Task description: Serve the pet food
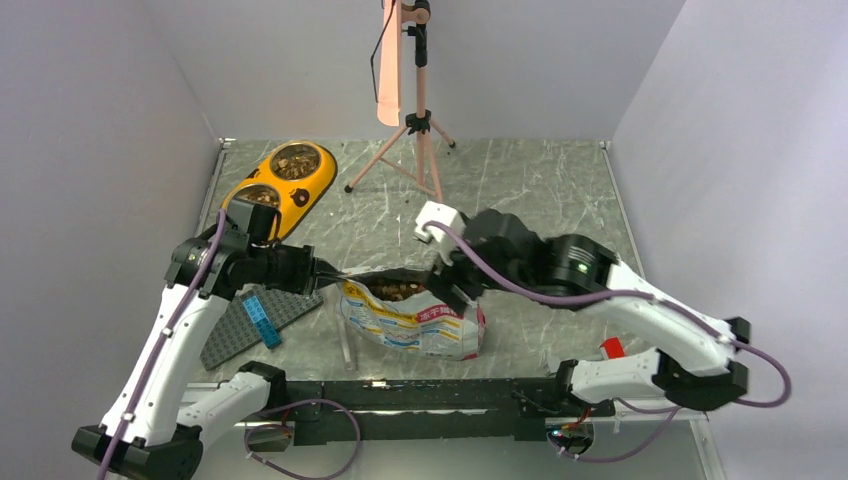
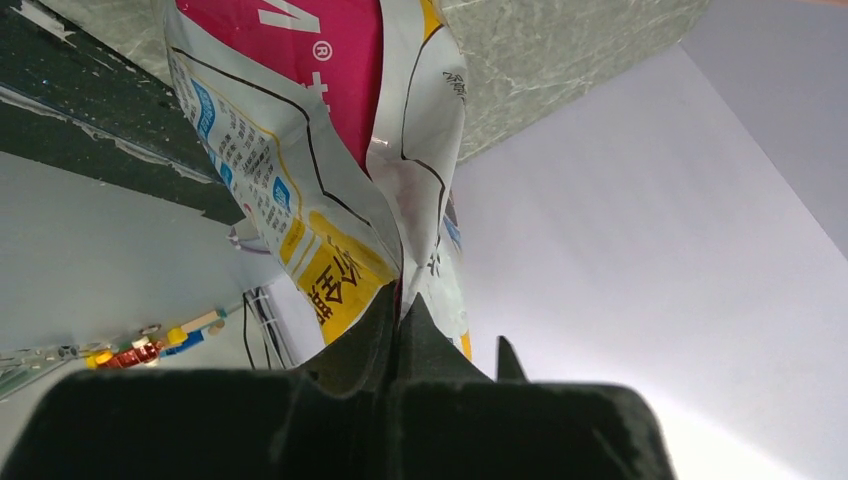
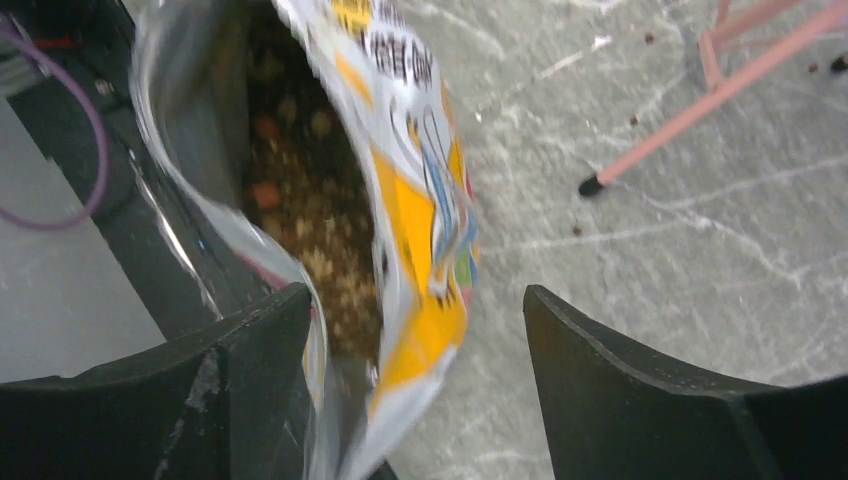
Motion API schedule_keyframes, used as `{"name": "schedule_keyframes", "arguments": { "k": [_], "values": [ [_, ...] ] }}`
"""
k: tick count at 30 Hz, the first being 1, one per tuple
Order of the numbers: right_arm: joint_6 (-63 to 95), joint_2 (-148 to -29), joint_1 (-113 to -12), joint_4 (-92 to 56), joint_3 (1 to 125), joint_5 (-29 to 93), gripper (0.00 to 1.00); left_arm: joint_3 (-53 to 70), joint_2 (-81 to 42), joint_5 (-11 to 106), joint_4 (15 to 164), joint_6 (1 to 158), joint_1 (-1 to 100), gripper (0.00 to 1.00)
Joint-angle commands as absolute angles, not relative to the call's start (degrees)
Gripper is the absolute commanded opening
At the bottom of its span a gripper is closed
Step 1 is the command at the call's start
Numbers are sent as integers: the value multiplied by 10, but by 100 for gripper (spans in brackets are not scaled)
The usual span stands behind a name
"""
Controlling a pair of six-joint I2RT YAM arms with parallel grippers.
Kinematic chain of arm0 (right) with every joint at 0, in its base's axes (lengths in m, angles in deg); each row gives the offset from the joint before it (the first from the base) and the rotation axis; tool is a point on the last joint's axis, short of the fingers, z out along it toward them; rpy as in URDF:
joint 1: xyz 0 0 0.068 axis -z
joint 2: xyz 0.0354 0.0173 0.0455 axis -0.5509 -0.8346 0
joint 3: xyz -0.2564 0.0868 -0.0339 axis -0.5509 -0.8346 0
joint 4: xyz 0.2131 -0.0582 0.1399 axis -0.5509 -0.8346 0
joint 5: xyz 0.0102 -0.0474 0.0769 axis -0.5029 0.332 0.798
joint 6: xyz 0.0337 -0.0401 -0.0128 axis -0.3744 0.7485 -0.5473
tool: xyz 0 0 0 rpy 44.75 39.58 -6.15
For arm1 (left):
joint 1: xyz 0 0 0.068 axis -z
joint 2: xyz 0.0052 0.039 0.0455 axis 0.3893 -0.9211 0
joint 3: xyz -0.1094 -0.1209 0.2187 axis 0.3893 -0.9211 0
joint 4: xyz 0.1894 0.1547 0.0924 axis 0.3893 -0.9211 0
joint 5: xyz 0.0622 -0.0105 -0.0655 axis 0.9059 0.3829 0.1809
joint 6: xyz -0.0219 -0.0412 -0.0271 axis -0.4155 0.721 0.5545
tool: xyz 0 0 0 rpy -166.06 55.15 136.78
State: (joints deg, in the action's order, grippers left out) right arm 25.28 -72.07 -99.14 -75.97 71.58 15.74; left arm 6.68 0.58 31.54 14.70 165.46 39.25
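The white-yellow-pink bag (image 1: 415, 325) lies on the table with its mouth open, and brown kibble (image 1: 395, 290) shows inside. My left gripper (image 1: 325, 272) is shut on the bag's left edge; in the left wrist view the jaws pinch the foil (image 2: 400, 305) and the bag (image 2: 300, 150) rises beyond them. My right gripper (image 1: 450, 290) is open at the bag's right rim. In the right wrist view the gripper (image 3: 415, 330) straddles the bag's yellow edge (image 3: 420, 220) without clamping it, and kibble (image 3: 310, 230) fills the pouch. The yellow double dish (image 1: 318, 172) at far left holds kibble in both bowls.
A pink tripod (image 1: 420, 130) stands at the back middle; one leg shows in the right wrist view (image 3: 700, 110), with stray pellets (image 3: 650, 38) nearby. A grey baseplate (image 1: 235, 335) with a blue brick (image 1: 262, 320) lies under my left arm. A red object (image 1: 612, 348) sits near the right base.
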Motion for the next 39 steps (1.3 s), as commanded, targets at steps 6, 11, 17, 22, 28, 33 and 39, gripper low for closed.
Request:
{"name": "schedule_keyframes", "arguments": {
  "k": [6, 11, 17, 22, 28, 33, 39],
  "values": [
    [260, -936, -1043, -671, 894, 140, 100, 51, 41, 314, 201, 1717, 404, 0],
    [250, -1043, -1050, -736, 1013, 153, 100, 83, 21, 312, 176, 1694, 404, 0],
    [166, -1059, -1051, -732, 1062, 219, 100, 42, 29, 275, 209, 1698, 399, 0],
    [132, -1103, -1068, -783, 1089, 156, 99, 41, 21, 246, 208, 1698, 398, 0],
    [144, -1110, -1071, -827, 1075, 115, 93, 30, 23, 225, 205, 1681, 384, 0],
    [143, -1124, -1073, -908, 1088, 53, 74, 31, 19, 207, 196, 1665, 359, 0],
    [124, -1068, -1075, -921, 1020, 32, 31, 65, -1, 222, 164, 1626, 337, 0]
  ]
}}
